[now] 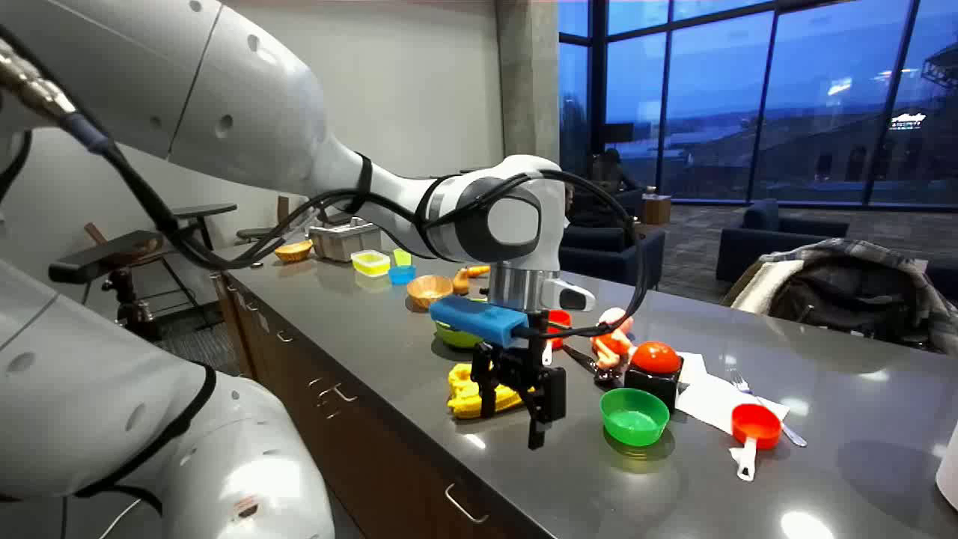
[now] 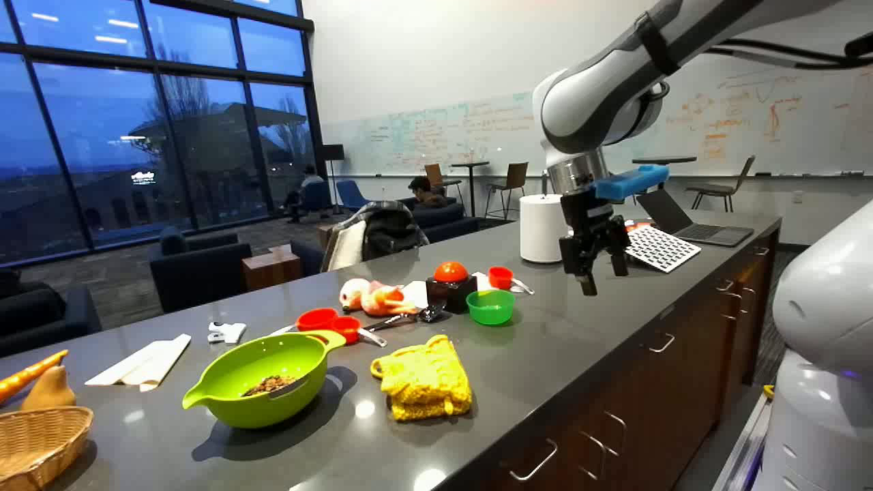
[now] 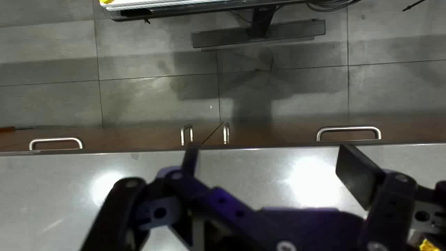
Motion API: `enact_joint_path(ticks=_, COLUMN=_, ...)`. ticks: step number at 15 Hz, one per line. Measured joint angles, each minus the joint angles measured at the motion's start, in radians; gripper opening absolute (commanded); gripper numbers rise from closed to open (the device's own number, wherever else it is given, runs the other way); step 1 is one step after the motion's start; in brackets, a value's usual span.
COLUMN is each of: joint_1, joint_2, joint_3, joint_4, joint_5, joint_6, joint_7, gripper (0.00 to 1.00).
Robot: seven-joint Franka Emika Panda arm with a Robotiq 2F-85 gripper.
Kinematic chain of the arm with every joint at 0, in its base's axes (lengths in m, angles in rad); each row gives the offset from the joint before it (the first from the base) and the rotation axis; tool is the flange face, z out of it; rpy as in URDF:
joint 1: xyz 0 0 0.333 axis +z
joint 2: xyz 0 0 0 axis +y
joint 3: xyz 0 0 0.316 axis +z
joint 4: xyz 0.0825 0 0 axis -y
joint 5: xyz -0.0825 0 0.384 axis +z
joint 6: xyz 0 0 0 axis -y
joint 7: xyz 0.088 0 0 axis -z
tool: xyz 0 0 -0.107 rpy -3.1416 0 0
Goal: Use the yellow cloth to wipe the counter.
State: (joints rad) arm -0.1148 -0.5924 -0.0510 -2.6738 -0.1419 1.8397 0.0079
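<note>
The yellow cloth [image 2: 430,382] lies folded and bunched on the dark grey counter [image 2: 532,368], near its drawer-side edge. In an exterior view the cloth [image 1: 465,395] shows partly behind my gripper. A yellow patch [image 3: 428,245], probably the cloth, shows at the wrist view's bottom right corner. My gripper [image 1: 513,427] is open and empty, pointing down above the counter [image 1: 554,479]. In an exterior view my gripper [image 2: 603,274] is well apart from the cloth, beyond the small green bowl. In the wrist view the jaws [image 3: 273,167] are spread wide over bare counter near its edge.
A green mixing bowl [image 2: 273,389] stands beside the cloth. A small green bowl [image 1: 635,419], a black box with a red dome [image 1: 656,367], a pink toy [image 2: 368,296] and red measuring cups [image 1: 756,425] lie around. A white cylinder [image 2: 541,228] and white tray [image 2: 661,249] are near my gripper.
</note>
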Motion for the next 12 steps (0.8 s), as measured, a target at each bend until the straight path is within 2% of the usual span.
enact_joint_path(ticks=9, joint_1=0.0, joint_2=0.0, joint_3=0.0, joint_4=0.0, joint_5=0.0, joint_6=0.0, joint_7=0.0, gripper=1.0)
enact_joint_path(ticks=12, joint_1=0.017, joint_2=0.034, joint_3=0.001, joint_4=0.0, joint_5=0.042, joint_6=0.055, joint_7=0.002, gripper=1.0)
